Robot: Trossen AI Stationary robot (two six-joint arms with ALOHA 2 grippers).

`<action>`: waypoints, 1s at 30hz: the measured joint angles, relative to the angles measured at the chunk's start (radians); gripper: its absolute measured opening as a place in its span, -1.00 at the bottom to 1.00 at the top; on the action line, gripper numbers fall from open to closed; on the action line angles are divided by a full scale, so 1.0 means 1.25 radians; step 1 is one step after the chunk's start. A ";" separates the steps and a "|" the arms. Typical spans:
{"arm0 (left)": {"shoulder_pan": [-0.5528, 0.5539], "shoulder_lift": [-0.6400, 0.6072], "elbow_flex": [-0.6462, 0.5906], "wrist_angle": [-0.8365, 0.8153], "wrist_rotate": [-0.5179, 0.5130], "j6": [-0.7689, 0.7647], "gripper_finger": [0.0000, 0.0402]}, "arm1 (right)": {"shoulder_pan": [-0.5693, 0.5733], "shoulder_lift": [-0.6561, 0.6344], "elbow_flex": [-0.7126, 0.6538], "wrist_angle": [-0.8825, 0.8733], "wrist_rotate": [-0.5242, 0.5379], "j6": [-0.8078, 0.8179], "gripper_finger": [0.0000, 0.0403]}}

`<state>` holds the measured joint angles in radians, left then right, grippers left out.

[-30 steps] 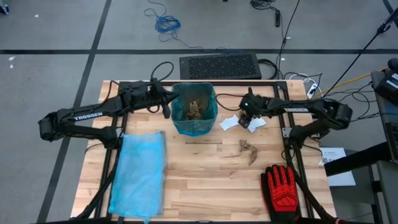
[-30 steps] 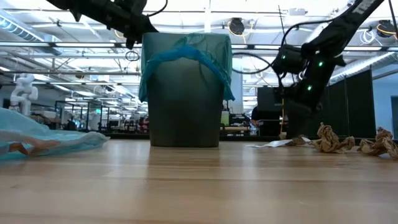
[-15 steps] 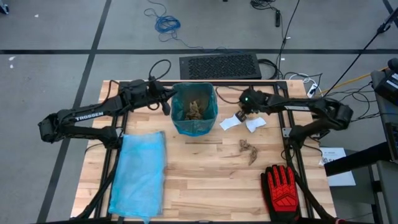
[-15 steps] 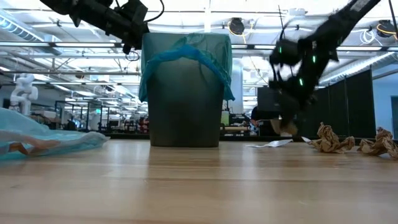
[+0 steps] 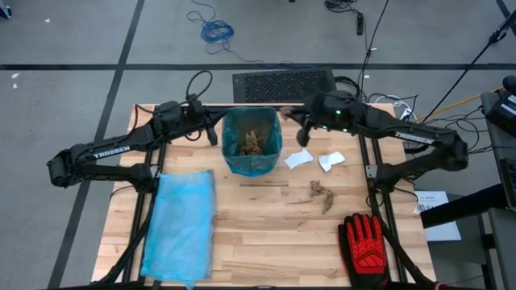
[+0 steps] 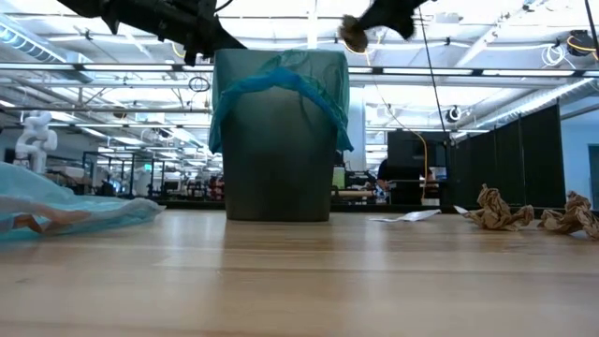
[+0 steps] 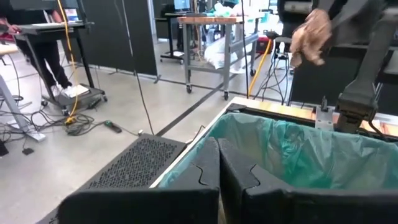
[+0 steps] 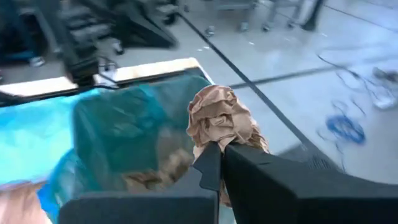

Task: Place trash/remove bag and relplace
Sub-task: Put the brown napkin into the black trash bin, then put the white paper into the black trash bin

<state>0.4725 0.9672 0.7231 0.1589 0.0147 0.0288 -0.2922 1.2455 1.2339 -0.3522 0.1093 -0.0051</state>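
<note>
A folded blue bag (image 5: 179, 224) is seen lying flat on the wooden table (image 5: 266, 242), to the left of the bin and nearer the table's front edge. The left gripper (image 5: 213, 134) is held just beside the left side of the bin's rim, and its fingers (image 7: 205, 174) are pressed together with nothing between them.

The bin (image 5: 251, 142) is stood near the back edge of the table and is lined with a blue-green bag (image 6: 281, 80), which is folded over the rim. Some brown paper scraps (image 5: 251, 142) are seen lying inside the bin.

The right gripper (image 5: 289, 113) is held up high, just past the back right corner of the bin. It is clamped on a crumpled brown scrap (image 8: 219, 118). In the low view the scrap (image 6: 354, 35) is seen above the bin's rim and a little to its right.

Two white pieces (image 5: 298, 159) (image 5: 331, 161) are left on the table just to the right of the bin. A brown scrap (image 5: 321, 193) is left farther to the right of the bin and nearer the front; it may be more than one piece, which is hard to tell from above. A red-and-black glove (image 5: 368, 242) is laid well to the right of the bin, at the table's front edge.
</note>
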 joint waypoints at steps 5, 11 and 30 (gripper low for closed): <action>0.000 0.000 0.000 0.008 0.000 0.003 -1.00 | 0.022 0.142 0.155 -0.047 -0.047 -0.043 -1.00; -0.001 0.000 0.000 0.019 0.000 0.002 -1.00 | 0.021 0.271 0.286 -0.161 -0.071 -0.073 -0.86; -0.001 0.000 0.000 0.028 0.000 0.009 -1.00 | 0.043 0.187 0.315 -0.535 -0.045 -0.049 -0.21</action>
<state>0.4717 0.9672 0.7227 0.1933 0.0151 0.0405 -0.2390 1.4792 1.6279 -1.0212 0.0536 -0.0665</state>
